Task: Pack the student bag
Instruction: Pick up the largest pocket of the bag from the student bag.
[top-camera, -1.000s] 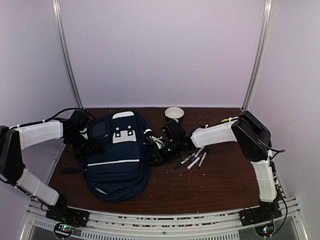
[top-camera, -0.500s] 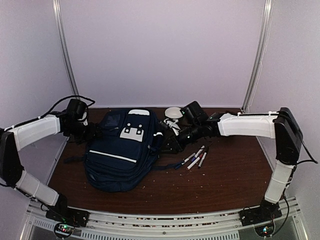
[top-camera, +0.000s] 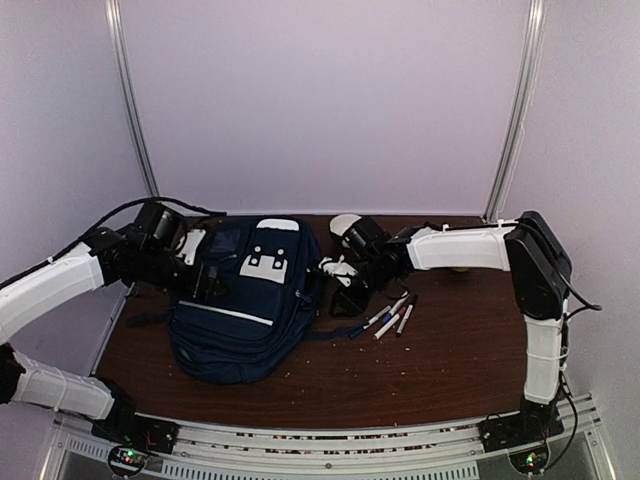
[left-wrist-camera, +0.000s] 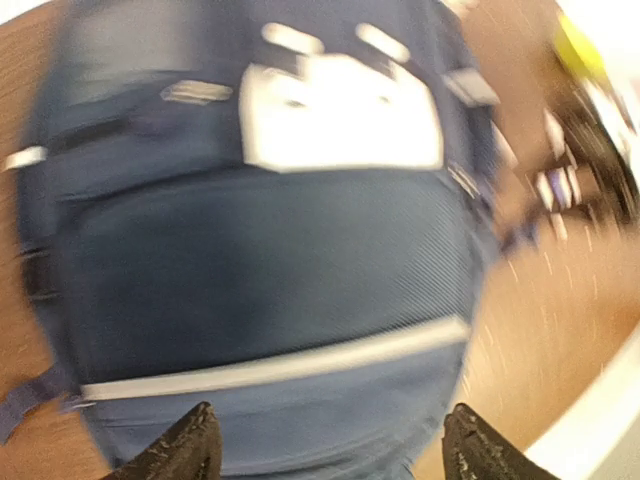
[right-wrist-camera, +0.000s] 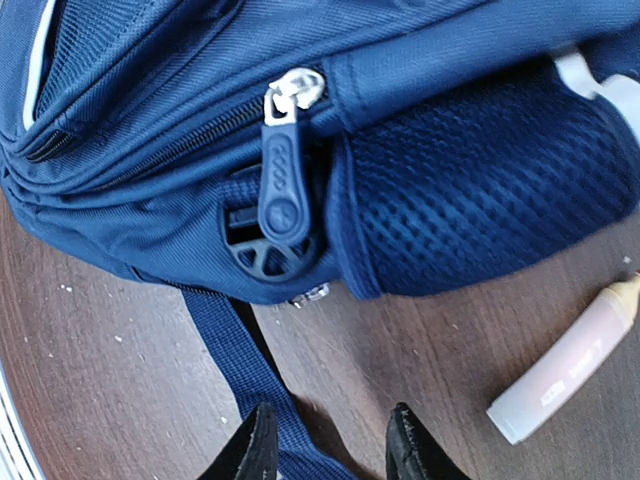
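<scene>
the student bag (top-camera: 240, 310) has slid toward the back of the table (top-camera: 450, 370) since a moment ago, and its top now leans a bit to the right. the left arm has swung in from the side and now hangs over the bag's top left corner. the right arm has pulled its elbow in from the far right.

from above you see the whole bag lying flat on the left half of the table, with its white patch (top-camera: 268, 262) up and a white stripe (top-camera: 225, 313) across it. the left wrist view is blurry, but it shows the left claw (left-wrist-camera: 325, 450) spread wide with nothing in it, looking down on the bag. the right wrist view shows small things closer up than the top view does: a zipper pull (right-wrist-camera: 283, 170) hanging down, a net pocket (right-wrist-camera: 480, 190) on the bag's side, a strap (right-wrist-camera: 235, 350) lying on the wood and a pale pen (right-wrist-camera: 565, 365). the right claw (right-wrist-camera: 335, 445) is apart and grips nothing. it sits just beside the bag's right side, right over the strap.

the bag's left side is near the left edge of the table. some pens (top-camera: 388, 317) lie just right of the bag. a cup (top-camera: 345, 222) stands at the back, partly hidden by the right arm. there is bare wood at the front and on the right.
</scene>
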